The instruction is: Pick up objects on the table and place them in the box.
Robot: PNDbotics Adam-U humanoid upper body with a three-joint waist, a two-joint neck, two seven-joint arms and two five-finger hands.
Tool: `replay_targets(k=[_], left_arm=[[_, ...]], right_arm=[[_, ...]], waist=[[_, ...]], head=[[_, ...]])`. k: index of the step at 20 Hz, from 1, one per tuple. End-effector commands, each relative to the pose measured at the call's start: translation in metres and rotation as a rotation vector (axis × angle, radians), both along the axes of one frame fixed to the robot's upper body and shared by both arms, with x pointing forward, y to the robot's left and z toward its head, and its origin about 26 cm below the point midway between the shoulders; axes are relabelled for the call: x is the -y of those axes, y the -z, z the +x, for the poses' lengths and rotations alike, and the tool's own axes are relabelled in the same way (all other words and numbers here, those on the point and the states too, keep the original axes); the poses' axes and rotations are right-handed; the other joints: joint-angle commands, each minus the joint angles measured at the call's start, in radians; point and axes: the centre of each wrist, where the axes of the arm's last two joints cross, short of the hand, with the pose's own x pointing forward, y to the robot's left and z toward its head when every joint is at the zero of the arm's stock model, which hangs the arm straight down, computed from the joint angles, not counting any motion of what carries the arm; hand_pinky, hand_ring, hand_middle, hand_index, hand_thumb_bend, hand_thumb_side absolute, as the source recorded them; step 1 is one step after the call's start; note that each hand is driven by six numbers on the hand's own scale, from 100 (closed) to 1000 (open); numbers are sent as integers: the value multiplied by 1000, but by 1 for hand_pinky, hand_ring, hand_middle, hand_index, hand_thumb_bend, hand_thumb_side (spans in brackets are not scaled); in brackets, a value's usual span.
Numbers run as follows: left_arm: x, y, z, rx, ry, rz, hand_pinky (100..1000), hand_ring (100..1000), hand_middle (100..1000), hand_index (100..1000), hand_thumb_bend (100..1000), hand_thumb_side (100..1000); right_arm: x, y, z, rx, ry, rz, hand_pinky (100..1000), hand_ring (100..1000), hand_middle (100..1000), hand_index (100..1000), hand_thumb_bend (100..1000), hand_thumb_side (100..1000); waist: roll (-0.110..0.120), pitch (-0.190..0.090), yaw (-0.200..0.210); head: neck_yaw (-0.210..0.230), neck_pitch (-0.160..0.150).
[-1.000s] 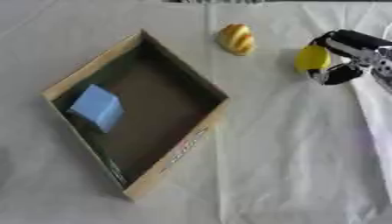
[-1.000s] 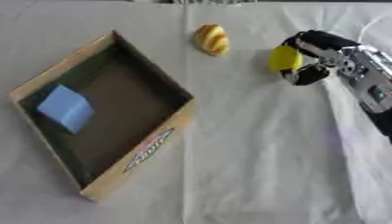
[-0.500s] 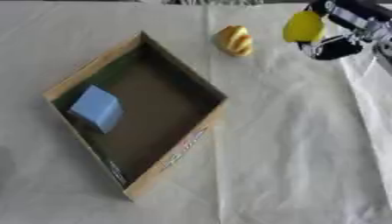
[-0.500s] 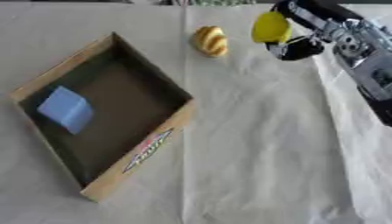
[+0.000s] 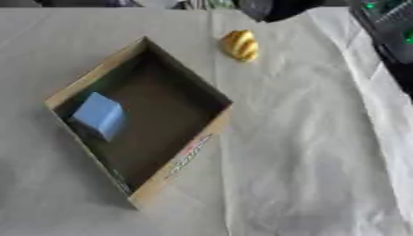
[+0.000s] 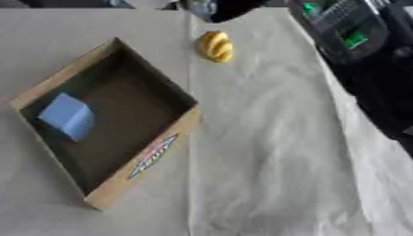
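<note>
The right hand, which held a yellow object a moment ago, has lifted out past the surface's far right corner; its grip cannot be told now. Only its dark arm (image 6: 379, 69) shows. The box (image 5: 174, 168) holds a blue block (image 5: 98, 115). A yellow pastry (image 5: 240, 44) waits near the far edge.

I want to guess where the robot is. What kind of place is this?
Probably a robot test bench: a table under plain cloth, with a cardboard box holding a blue block, a small yellow thing beside it, and the robot's arm.
</note>
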Motion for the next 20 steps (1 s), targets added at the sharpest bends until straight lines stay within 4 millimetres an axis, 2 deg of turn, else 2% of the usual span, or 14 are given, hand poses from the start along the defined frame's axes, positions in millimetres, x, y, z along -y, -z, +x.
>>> replay_targets(k=[1, 5, 9, 14, 17, 20], left_arm=[[-1, -11, -2, 32, 8, 21, 740, 692, 704, 815, 100, 529], [-6, -12, -4, 47, -26, -12, 741, 693, 704, 814, 100, 529], [-13, -11, -7, 56, -67, -28, 741, 693, 704, 814, 100, 523], [-13, -9, -7, 56, -72, -32, 741, 692, 704, 814, 100, 529], [-12, -9, -7, 52, -68, -30, 741, 691, 704, 814, 100, 532], [-12, -7, -7, 45, -66, -34, 740, 690, 704, 814, 100, 540]], right_arm=[[-44, -1, -7, -3, -121, 3, 804, 659, 491, 662, 100, 100], [-90, 11, -14, -47, -237, -34, 803, 658, 492, 662, 100, 100], [-117, 43, -15, -81, -275, -104, 806, 659, 497, 665, 100, 100], [-129, 96, 9, -166, -190, -181, 807, 662, 501, 670, 100, 100], [-130, 114, 23, -186, -142, -191, 806, 662, 501, 671, 100, 100], [-128, 124, 31, -186, -103, -187, 804, 661, 500, 669, 100, 100]], waist=[[5, -25, 5], [2, -28, 12], [1, -24, 21], [-3, -19, 28], [-3, -15, 30], [-4, -12, 29]], head=[[-13, 7], [-29, 13], [-39, 13], [-33, 9], [-33, 8], [-32, 6]])
